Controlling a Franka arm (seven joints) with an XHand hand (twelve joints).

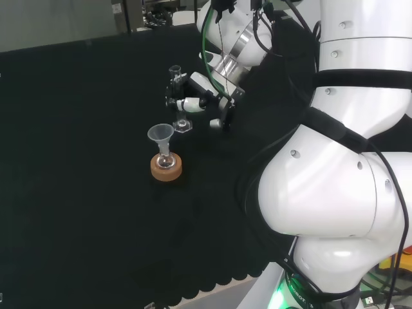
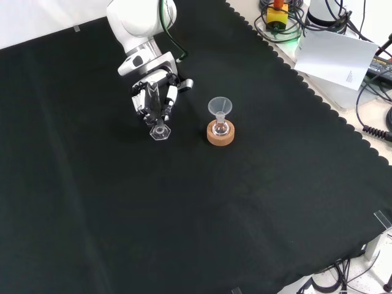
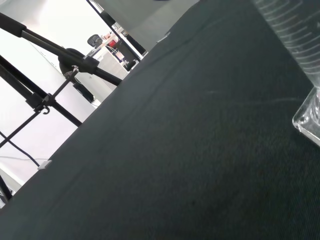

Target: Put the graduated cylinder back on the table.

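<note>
standing nearest in the front view, a cork ring (image 2: 220, 136) carries a small flask with a clear funnel (image 2: 220, 106) in its neck. to its left and a little farther back, the graduated cylinder (image 2: 160, 131) rests upright, foot on the black cloth (image 2: 184, 214). the hand (image 2: 154, 98) has its fingers curled round the cylinder's tube.

Black cloth (image 2: 184, 214) bears cylinder (image 2: 160, 130), cork stand (image 2: 220, 136).

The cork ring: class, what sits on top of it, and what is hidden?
On the cork ring stands a small clear flask with a funnel in its neck. Whether the flask holds liquid cannot be told.
</note>
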